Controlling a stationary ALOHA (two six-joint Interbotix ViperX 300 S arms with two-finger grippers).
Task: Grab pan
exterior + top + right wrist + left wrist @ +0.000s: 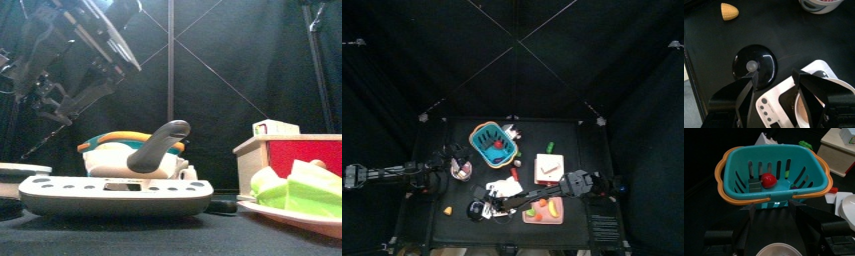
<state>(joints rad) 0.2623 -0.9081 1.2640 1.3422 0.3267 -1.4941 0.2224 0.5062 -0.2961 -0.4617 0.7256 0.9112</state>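
Pan: the white-bodied pan (pixel 120 192) with the dark handle is sitting on a white toy stove near the front edge, left of centre; the handle is slanting up and to the right in the front view
Right claw: the right claw (pixel 776 75) is reaching across from the right and hanging over the pan's edge with its jaws spread wide; nothing is gripped; one jaw is hovering over the pan's white rim, the other over the neighbour beside it
In the way: a glossy black round disc (pixel 754 63) with a pale centre is lying just beside the pan, right under that second jaw
Left claw: the left claw (pixel 781 205) is resting at the left side, pointing at the basket, jaws apart and holding nothing
Behind the pan: a teal basket (pixel 741 155) with an orange rim is standing further back; a small red ball (pixel 768 179) is lying inside it
To the right: a cream box with a red side (pixel 301 155) is standing near; a plate (pixel 287 218) carrying green food (pixel 301 185) is sitting in front of the box, just beside the pan
Loose bits: a yellow piece (pixel 729 11) is lying apart from the disc; a white bowl (pixel 821 5) is sitting beyond the pan
Writing: a row of small marks is running along the stove's front edge; too small to read
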